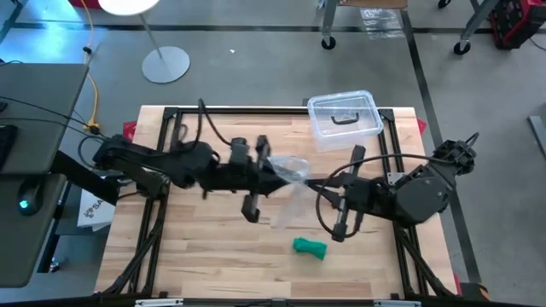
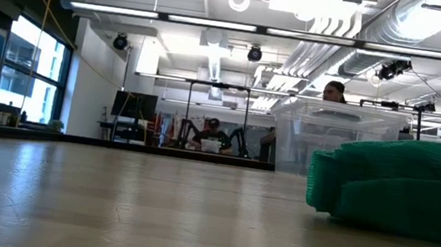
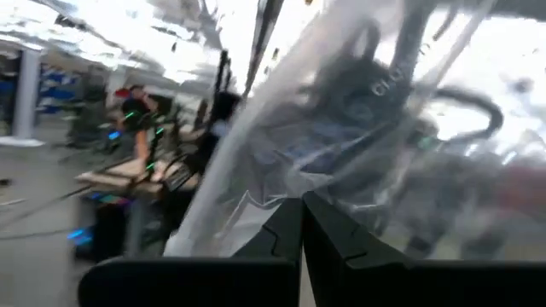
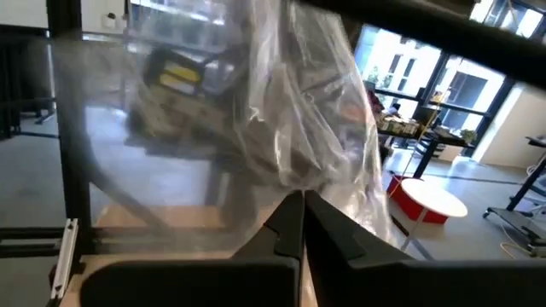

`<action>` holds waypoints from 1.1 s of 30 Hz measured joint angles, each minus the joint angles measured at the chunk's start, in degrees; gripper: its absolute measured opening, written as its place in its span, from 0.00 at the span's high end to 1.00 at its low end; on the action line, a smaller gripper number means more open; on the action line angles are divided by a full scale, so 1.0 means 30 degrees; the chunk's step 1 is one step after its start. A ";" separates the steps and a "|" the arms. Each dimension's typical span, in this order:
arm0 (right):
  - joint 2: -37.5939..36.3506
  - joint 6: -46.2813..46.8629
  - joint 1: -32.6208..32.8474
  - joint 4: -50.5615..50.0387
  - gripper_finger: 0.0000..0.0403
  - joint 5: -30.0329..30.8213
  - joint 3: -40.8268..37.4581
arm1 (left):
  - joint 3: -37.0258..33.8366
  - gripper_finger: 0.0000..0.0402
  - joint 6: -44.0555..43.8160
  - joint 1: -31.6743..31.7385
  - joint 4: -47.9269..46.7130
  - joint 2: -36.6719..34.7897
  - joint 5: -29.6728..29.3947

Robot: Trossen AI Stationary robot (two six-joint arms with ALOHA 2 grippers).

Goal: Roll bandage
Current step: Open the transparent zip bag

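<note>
The bandage is a small green roll lying on its side on the wooden table, near the front edge; in the low view the bandage fills the right side. No gripper touches it. Above the table's middle a crinkly clear plastic bag hangs between my two grippers. My left gripper comes from the left and my right gripper from the right. Both are shut on the bag. My left gripper pinches the clear bag's film between its two shut fingers, coming nearly level from the table's left. The bag is lifted clear of the table and spreads out beyond the fingertips. How many layers it holds cannot be told. My right gripper pinches a bunched part of the bag's film between its two shut fingers, coming level from the table's right. The bag stands crumpled beyond the fingertips, clear of the table. How many layers it holds cannot be told.
A clear plastic box with a black handle stands at the table's far right; the same box shows behind the bandage in the low view. A black frame runs round the table's edges. People sit in the room beyond.
</note>
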 joint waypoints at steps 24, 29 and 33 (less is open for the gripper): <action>-0.0251 0.1423 -0.1088 0.1773 0.77 -0.3770 0.0007 | 0.0015 1.00 0.1753 -0.1200 -0.6182 -0.3032 -0.1983; 0.0325 0.0838 -0.2258 0.1581 0.58 -0.5742 0.0022 | 0.0013 1.00 0.1281 -0.1200 -0.6185 -0.2715 -0.1697; 0.0990 -0.1027 -0.2389 0.1606 0.62 -0.5195 0.0022 | 0.0007 1.00 0.0969 -0.1200 -0.6243 -0.2724 -0.1663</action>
